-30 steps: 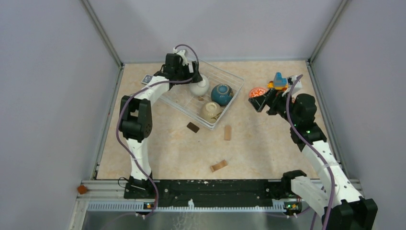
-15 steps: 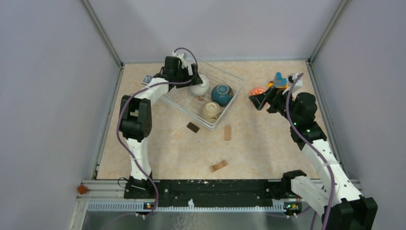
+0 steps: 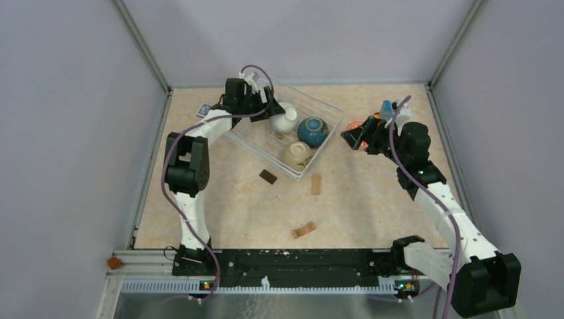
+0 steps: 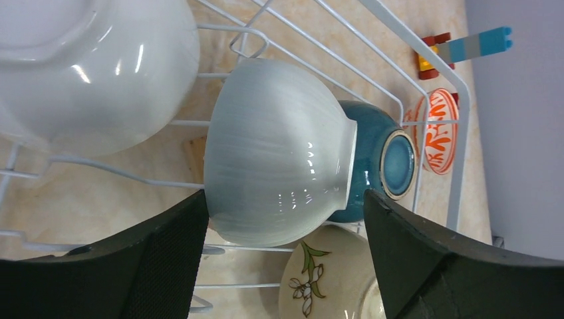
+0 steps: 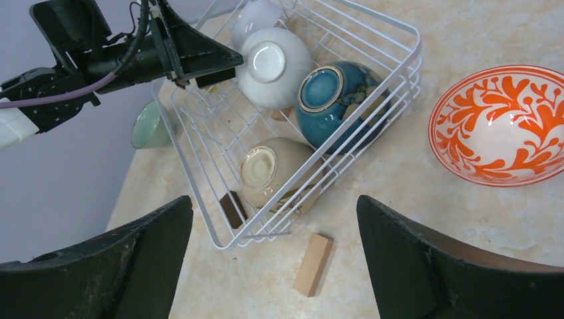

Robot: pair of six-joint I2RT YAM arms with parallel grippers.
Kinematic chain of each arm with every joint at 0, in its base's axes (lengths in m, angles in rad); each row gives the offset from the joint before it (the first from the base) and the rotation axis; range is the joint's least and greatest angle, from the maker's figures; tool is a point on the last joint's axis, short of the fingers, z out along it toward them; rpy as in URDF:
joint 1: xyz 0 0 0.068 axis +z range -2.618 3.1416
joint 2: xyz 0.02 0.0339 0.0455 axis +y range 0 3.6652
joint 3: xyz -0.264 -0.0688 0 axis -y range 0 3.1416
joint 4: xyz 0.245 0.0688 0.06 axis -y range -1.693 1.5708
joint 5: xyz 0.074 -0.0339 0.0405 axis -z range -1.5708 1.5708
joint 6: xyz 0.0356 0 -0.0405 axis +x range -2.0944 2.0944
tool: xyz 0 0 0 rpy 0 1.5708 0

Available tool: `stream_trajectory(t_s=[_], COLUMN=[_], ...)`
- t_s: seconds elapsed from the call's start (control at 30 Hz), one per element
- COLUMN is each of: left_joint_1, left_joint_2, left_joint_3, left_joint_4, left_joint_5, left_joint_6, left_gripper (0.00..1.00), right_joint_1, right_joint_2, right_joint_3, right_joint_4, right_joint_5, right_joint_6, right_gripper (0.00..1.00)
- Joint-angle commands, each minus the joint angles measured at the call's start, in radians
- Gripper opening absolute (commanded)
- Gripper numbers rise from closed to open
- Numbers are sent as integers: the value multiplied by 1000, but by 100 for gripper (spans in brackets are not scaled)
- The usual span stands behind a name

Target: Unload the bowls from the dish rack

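the left pincer (image 4: 286,199) is standing wide with the white ribbed bowl (image 4: 279,173) lying sideways between its fingers (image 4: 153,266), inside the dish rack (image 5: 199,206); a firm grip i cannot confirm. squeezing evenly on wall and foot, then lifting clear of the teal bowl (image 4: 386,159) just beyond, looks wisest. the right pincer (image 5: 274,199) is hanging wide, empty.

No writing, label, brand or number can be read in any view.
The only marks are decoration: orange-red branching on the white bowl (image 5: 509,126) right of the dish rack (image 5: 417,60), and a flower sprig on the beige bowl (image 4: 332,286) and tan patterning on the teal bowl inside it.
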Motion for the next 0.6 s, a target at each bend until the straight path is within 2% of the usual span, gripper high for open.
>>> stream_trajectory(t_s=[0.0,0.57], left_joint_1=[-34,-39], left_joint_2=[-41,-10], left_joint_3=[-9,-16], left_joint_4=[81,167], left_joint_5=[140,258], left_joint_6=[-56,-132], left_gripper=[87,72], right_joint_1=[15,16], right_joint_2=[-6,-15], right_joint_3=[57,54], right_joint_4=[42,34], right_joint_5=[18,28], right_joint_6=[2,-23], right_gripper=[91,91])
